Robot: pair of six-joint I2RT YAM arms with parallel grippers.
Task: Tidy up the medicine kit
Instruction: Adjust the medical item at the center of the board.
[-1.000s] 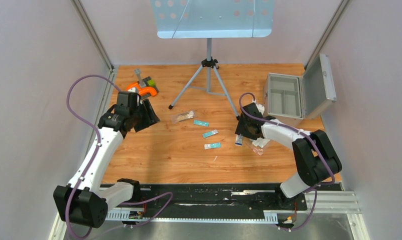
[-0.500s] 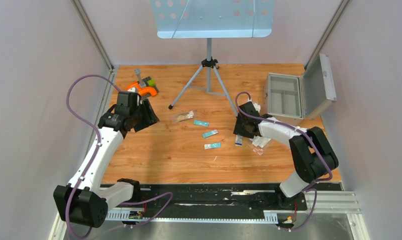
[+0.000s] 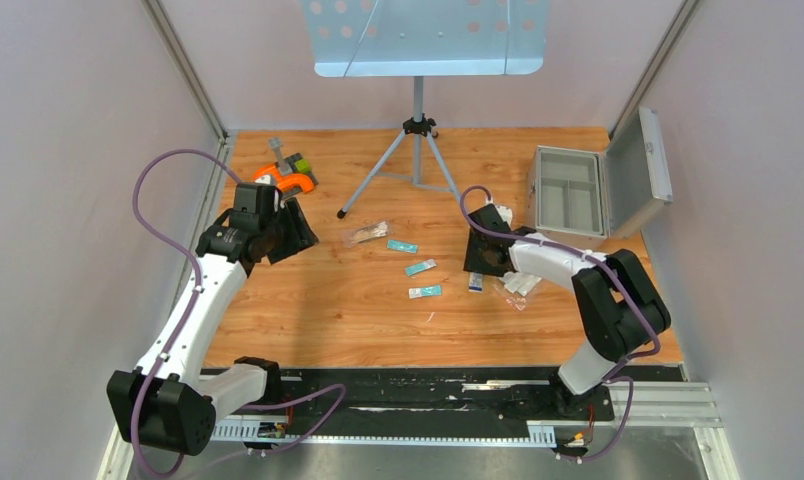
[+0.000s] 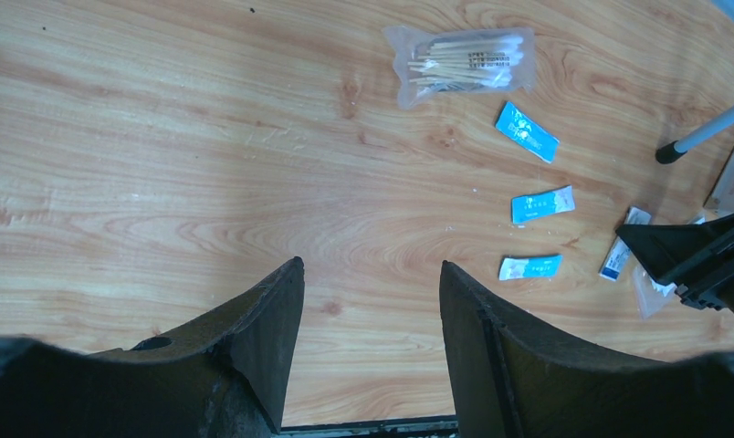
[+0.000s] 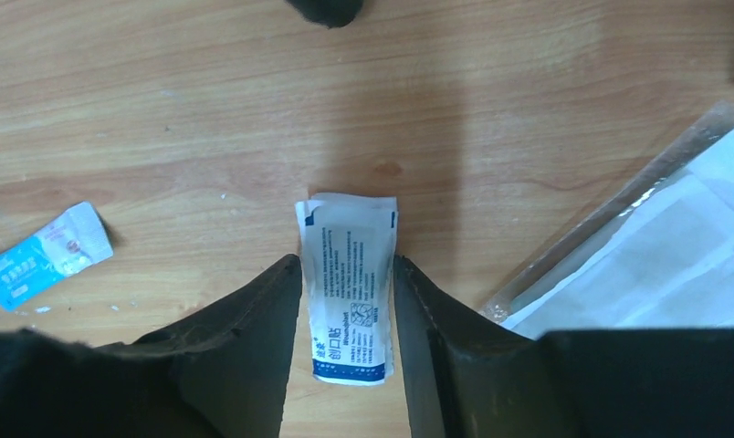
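- Since 1 second back: my right gripper [image 5: 345,263] has slid left and a little toward the far side, off the clear pouch of dressings [image 5: 655,246], and now sits over 1 white-and-blue sachet [image 5: 347,292].
- The right jaws have drawn in as it moved. They are narrow now, with 1 finger along each long edge of the sachet.
- The sachet lies flat on the table. Whether the fingers are pinching it yet or only flanking it, I cannot tell.
- My left gripper [image 4: 371,266] has not shifted. Its jaws are wide and hold nothing, hanging above bare wood at the left of the table.
- Everything else loose is unmoved: 3 teal sachets [image 4: 541,204] in a loose line mid-table, and the bag of cotton swabs [image 4: 461,64] just beyond them.
- The medicine kit [image 3: 638,170] stands at the far right with its lid swung open. Its compartments look empty from above. It is near my right arm but apart from the gripper.
- Reading: the pick of 1 item is under way, with nothing stowed. Task looks early.
- Risk: a thin, flat packet may slip or buckle between the fingers instead of lifting.
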